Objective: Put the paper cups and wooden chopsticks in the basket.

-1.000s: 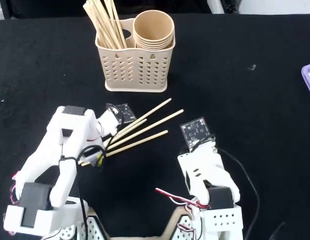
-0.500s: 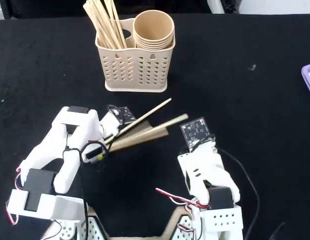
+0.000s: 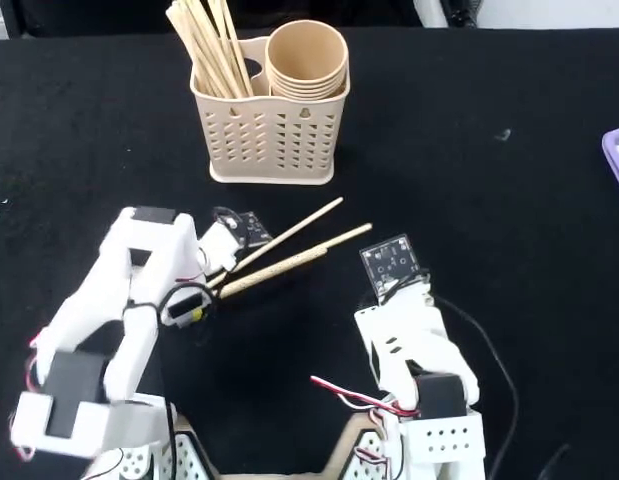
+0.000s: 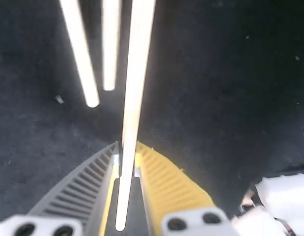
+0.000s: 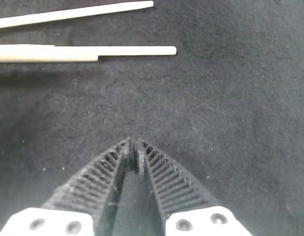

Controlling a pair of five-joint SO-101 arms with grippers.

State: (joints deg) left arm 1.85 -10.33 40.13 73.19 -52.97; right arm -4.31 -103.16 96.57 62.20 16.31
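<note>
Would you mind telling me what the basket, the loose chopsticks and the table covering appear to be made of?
Basket: likely moulded plastic, matte beige, with neat rows of slots. Chopsticks: seemingly bare wood, pale and matte, without gloss. Table covering: probably black cloth, given lint specks and fuzzy texture.

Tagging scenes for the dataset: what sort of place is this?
Probably a robot lab bench, not a kitchen: left arm and right arm on a black table, with a basket of cups and chopsticks staged.
</note>
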